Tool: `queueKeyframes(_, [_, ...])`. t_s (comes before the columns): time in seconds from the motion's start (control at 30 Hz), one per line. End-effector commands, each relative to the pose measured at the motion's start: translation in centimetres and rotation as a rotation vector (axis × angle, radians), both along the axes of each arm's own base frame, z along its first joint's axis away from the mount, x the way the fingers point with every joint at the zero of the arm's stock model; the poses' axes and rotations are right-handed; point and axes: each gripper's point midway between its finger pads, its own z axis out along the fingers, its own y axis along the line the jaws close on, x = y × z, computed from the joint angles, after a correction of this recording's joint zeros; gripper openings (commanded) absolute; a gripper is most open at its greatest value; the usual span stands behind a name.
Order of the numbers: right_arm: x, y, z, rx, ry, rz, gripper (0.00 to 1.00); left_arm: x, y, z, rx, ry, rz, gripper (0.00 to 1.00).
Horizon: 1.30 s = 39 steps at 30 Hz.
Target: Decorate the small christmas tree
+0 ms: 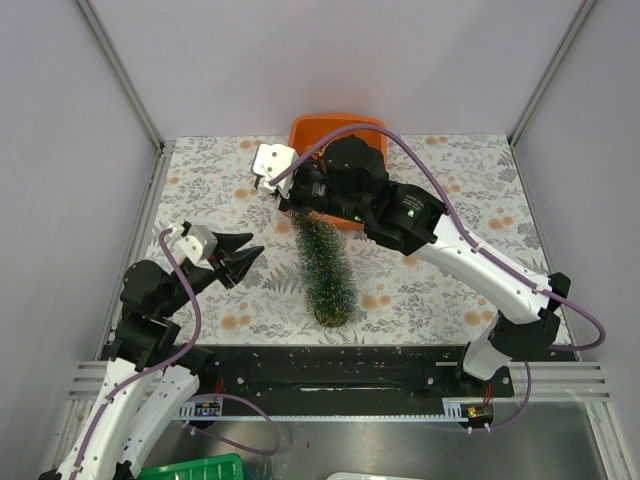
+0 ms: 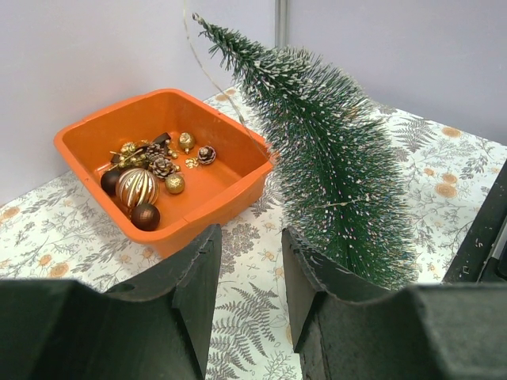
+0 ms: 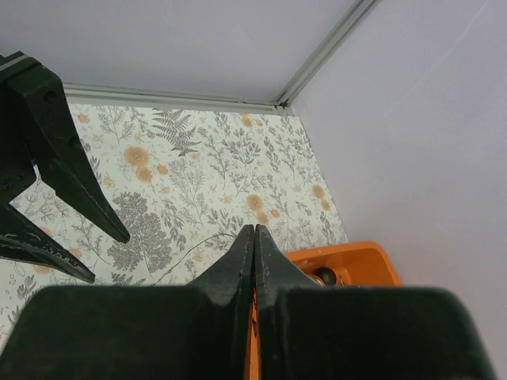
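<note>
Slightly tilted, the small christmas tree (image 1: 325, 270) stands on the counter (image 1: 420, 290) just beside the orange tray (image 2: 79, 138). The left fingers (image 2: 194, 293) are spread near it, and the right fingers (image 3: 242, 253) are pressed together.

The left gripper (image 2: 250, 237) hangs with its fingers (image 2: 198, 277) parted, a clear gap between the two tips, and the left arm folded at the elbow behind them. The right gripper (image 3: 253, 237) has its fingers (image 3: 240, 257) pressed together tip to tip. Behind them the right arm stretches long and slanted, wrist bent.
</note>
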Motion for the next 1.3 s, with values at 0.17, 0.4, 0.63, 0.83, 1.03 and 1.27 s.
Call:
queueKeyframes(0.17, [1.8,1.2,1.1,0.067,-0.005,-0.012,0.00,-0.4,0.3,1.2,-0.005,-0.044,0.005,0.41])
queueKeyframes(0.4, [4.1,1.1,0.2,0.084,0.073,-0.016,0.00,-0.6,0.2,1.3,-0.005,-0.049,-0.005,0.41])
queueKeyframes(0.63, [6.4,1.0,-1.4,0.072,0.184,-0.053,0.00,-0.7,0.1,1.2,-0.005,-0.051,-0.015,0.41])
queueKeyframes(0.83, [8.9,-0.1,-3.3,0.073,0.273,-0.114,0.00,-0.6,0.1,1.2,0.012,-0.065,-0.012,0.41])
queueKeyframes(1.03, [11.1,-3.3,-5.5,0.088,0.352,-0.235,0.00,-0.7,0.1,1.4,0.009,-0.067,-0.019,0.41])
queueKeyframes(1.27, [10.9,-10.9,-5.8,0.169,0.374,-0.410,0.00,-0.9,0.0,1.8,0.000,-0.073,-0.025,0.41])
